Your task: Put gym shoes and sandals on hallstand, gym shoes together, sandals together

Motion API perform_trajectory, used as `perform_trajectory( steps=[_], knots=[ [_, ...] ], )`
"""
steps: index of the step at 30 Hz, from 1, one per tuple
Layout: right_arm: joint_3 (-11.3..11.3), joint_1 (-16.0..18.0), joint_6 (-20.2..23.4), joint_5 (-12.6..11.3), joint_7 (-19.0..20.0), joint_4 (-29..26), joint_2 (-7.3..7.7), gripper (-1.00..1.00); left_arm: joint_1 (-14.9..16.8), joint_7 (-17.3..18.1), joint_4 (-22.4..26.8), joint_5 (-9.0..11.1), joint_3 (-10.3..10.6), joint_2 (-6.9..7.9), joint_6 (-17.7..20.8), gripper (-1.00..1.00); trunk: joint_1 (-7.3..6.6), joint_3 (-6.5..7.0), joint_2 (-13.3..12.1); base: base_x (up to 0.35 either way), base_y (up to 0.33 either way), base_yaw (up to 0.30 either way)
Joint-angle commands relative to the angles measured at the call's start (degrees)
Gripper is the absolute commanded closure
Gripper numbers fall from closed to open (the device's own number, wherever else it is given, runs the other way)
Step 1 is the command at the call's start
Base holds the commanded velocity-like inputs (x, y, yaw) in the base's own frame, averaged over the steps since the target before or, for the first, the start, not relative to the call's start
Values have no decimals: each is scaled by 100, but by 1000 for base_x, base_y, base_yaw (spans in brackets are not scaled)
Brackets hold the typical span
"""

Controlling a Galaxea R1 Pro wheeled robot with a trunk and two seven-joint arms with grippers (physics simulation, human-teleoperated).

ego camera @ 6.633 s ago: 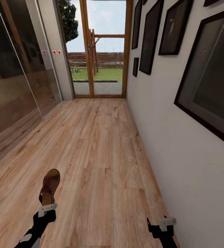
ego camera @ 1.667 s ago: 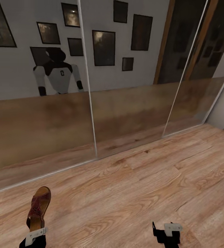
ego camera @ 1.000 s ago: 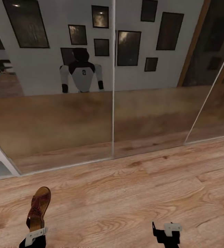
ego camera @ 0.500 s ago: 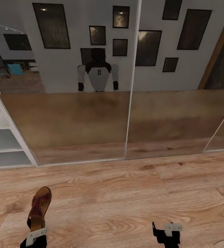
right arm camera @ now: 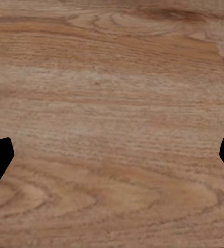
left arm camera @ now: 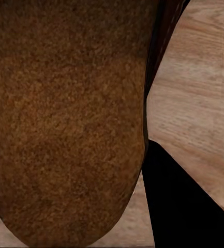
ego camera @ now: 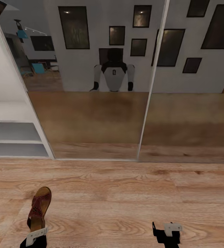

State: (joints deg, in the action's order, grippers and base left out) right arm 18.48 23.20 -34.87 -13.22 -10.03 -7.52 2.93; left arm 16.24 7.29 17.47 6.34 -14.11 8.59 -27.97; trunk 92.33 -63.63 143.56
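Left gripper [ego camera: 36, 231] is clamping a brown sandal [ego camera: 39, 207] above the corridor floor [ego camera: 119, 203]; right gripper [ego camera: 166, 230] is hanging spread, empty.

Brown sandal [ego camera: 39, 207] — light brown, grained wood floor [ego camera: 125, 196].

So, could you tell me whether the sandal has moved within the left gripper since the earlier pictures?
No: the sandal sits the same above the left gripper; the camera turned.

One sandal [ego camera: 39, 206], many picture frames [ego camera: 74, 27]
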Motion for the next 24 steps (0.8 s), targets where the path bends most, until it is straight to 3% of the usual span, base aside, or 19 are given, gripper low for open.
perform_trajectory(
  steps=[1,24],
  knots=[
    [51,1,-11,-40,-25,-3,3,-100,5,62,-7,46,-21,0,-7,100,-1,-4,2,0,0,279],
    [59,1,-11,-43,-25,110,-3,-100,-76,71,-7,16,13,28,-7,100,-1,-4,2,0,0,279]
  ],
)
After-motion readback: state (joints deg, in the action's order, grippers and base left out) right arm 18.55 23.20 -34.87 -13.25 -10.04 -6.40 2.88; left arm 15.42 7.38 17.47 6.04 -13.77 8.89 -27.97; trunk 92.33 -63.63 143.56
